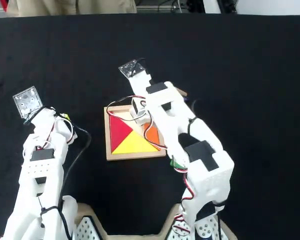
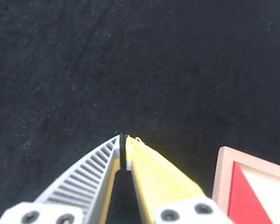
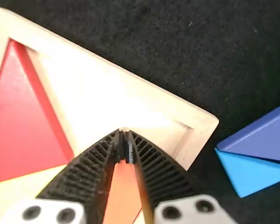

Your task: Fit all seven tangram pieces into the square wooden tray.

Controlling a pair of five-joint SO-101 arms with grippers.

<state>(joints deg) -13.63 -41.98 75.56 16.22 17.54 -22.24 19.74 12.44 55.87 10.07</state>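
Your right end effector (image 3: 124, 140) is closed, its black ribbed fingers meeting tip to tip with nothing visibly pinched between them. It hangs over the square wooden tray (image 3: 196, 122), above a bare patch of the tray floor near one corner. An orange piece (image 3: 123, 196) shows beneath it, between the bases of the fingers. From the high view, the tray (image 1: 110, 152) sits mid-table and holds a red triangle (image 1: 119, 129) and a yellow triangle (image 1: 135, 145) edge to edge, with the orange piece (image 1: 152, 134) at the side under your right arm. Outside the tray, just beside its corner, a dark blue piece (image 3: 261, 133) and a light blue piece (image 3: 249, 170) lie touching each other on the black table (image 1: 240, 75). Your left end effector (image 2: 122, 140) is also closed, grey and yellow fingers pressed together and empty, over bare table with a tray corner close by.
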